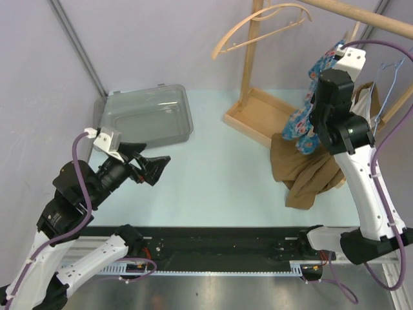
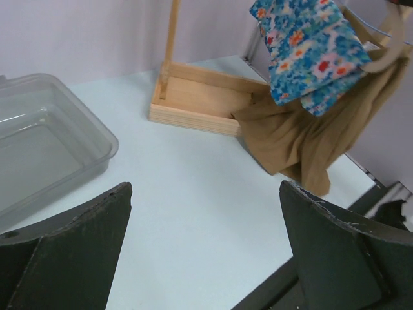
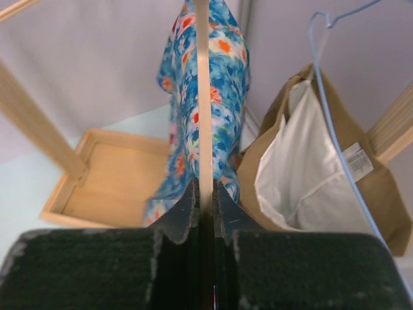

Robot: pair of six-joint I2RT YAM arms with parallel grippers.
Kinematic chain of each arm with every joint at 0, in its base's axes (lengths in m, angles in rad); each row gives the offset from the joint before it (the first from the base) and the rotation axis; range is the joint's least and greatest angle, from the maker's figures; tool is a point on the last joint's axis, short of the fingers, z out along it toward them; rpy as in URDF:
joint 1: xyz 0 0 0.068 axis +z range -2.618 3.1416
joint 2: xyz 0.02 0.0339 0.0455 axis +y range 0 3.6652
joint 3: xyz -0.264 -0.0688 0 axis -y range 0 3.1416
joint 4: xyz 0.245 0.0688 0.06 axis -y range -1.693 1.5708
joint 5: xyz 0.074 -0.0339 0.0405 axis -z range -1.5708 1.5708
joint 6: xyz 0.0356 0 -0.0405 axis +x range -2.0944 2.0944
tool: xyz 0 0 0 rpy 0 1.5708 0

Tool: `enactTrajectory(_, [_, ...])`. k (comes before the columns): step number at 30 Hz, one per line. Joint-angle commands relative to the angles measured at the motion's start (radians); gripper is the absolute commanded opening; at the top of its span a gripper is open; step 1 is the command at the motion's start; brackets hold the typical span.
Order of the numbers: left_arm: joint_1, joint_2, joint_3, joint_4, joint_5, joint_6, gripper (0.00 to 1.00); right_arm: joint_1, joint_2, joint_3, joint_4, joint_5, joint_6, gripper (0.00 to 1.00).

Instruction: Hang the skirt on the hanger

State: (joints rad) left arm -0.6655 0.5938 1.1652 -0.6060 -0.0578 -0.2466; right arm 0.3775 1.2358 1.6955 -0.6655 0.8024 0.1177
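Note:
The blue floral skirt (image 1: 302, 123) hangs draped over a wooden hanger (image 3: 203, 97) at the right, by the rack. My right gripper (image 3: 204, 190) is shut on that hanger's bar, raised under the wooden rail (image 1: 368, 16). The skirt (image 3: 222, 71) falls on both sides of the bar. It also shows in the left wrist view (image 2: 306, 51), with the hanger's curved end (image 2: 387, 55) beside it. My left gripper (image 1: 158, 169) is open and empty above the table at the left; its view (image 2: 205, 187) shows bare table between the fingers.
A brown garment (image 1: 310, 174) hangs from a blue wire hanger (image 3: 329, 103) and droops onto the table. The wooden rack's base tray (image 1: 258, 116) stands behind it. A spare wooden hanger (image 1: 258, 26) hangs up high. A clear plastic bin (image 1: 145, 116) sits at the back left.

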Motion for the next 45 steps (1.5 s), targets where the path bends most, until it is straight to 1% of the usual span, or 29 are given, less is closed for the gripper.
enactTrajectory(1, [0.001,-0.014,-0.018,0.028,0.148,-0.008,1.0,-0.074,0.072,0.142,0.173,-0.011,-0.041,0.0])
enactTrajectory(3, [0.001,-0.012,-0.019,-0.001,0.147,-0.01,1.0,-0.104,0.117,0.183,0.175,-0.016,-0.038,0.0])
enactTrajectory(5, [0.001,-0.014,-0.022,-0.015,0.138,-0.02,1.0,-0.126,0.135,0.19,0.205,-0.017,-0.046,0.0])
enactTrajectory(8, [0.001,-0.026,-0.033,-0.023,0.122,-0.037,1.0,-0.149,0.178,0.228,0.195,-0.038,-0.024,0.0])
enactTrajectory(15, [0.001,-0.037,-0.042,-0.037,0.102,-0.065,1.0,-0.219,0.264,0.26,0.165,-0.147,0.016,0.0])
enactTrajectory(22, [0.001,-0.017,-0.056,-0.066,0.067,-0.102,0.99,-0.218,0.33,0.299,0.095,-0.253,0.037,0.0])
enactTrajectory(25, [0.001,-0.008,-0.068,-0.071,0.059,-0.123,1.0,-0.207,0.334,0.305,0.073,-0.265,0.045,0.0])
enactTrajectory(26, [0.001,-0.008,-0.073,-0.074,0.024,-0.138,1.0,-0.195,0.327,0.299,0.076,-0.267,0.045,0.0])
enactTrajectory(27, [0.001,-0.006,-0.076,-0.08,0.003,-0.144,1.0,-0.189,0.308,0.291,0.079,-0.264,0.045,0.19])
enactTrajectory(29, [0.001,0.003,-0.084,-0.087,-0.016,-0.16,1.0,-0.175,0.289,0.294,0.078,-0.25,0.045,0.47])
enactTrajectory(30, [0.001,0.006,-0.084,-0.1,-0.036,-0.164,1.0,-0.169,0.277,0.299,0.075,-0.246,0.049,0.68])
enactTrajectory(31, [0.001,0.009,-0.088,-0.103,-0.045,-0.174,1.0,-0.167,0.258,0.309,0.066,-0.246,0.05,0.75])
enactTrajectory(32, [0.001,0.014,-0.09,-0.113,-0.059,-0.178,1.0,-0.166,0.246,0.317,0.058,-0.255,0.05,0.79])
enactTrajectory(34, [0.001,0.014,-0.094,-0.121,-0.094,-0.192,1.0,-0.167,0.231,0.357,0.009,-0.279,0.049,0.97])
enactTrajectory(35, [0.001,0.014,-0.096,-0.132,-0.106,-0.197,1.0,-0.166,0.225,0.371,-0.012,-0.285,0.057,1.0])
enactTrajectory(37, [0.001,0.012,-0.105,-0.139,-0.137,-0.206,1.0,-0.161,0.187,0.369,-0.06,-0.316,0.066,1.0])
enactTrajectory(40, [0.001,0.001,-0.124,-0.156,-0.158,-0.214,1.0,-0.114,0.127,0.319,-0.109,-0.344,0.069,1.0])
enactTrajectory(41, [0.001,-0.005,-0.131,-0.159,-0.162,-0.218,1.0,-0.095,0.075,0.255,-0.114,-0.342,0.071,1.0])
enactTrajectory(42, [0.001,-0.009,-0.139,-0.159,-0.166,-0.22,1.0,-0.041,0.045,0.218,-0.112,-0.322,0.073,1.0])
enactTrajectory(45, [0.001,-0.017,-0.16,-0.163,-0.175,-0.23,1.0,0.055,-0.068,0.064,-0.109,-0.284,0.102,1.0])
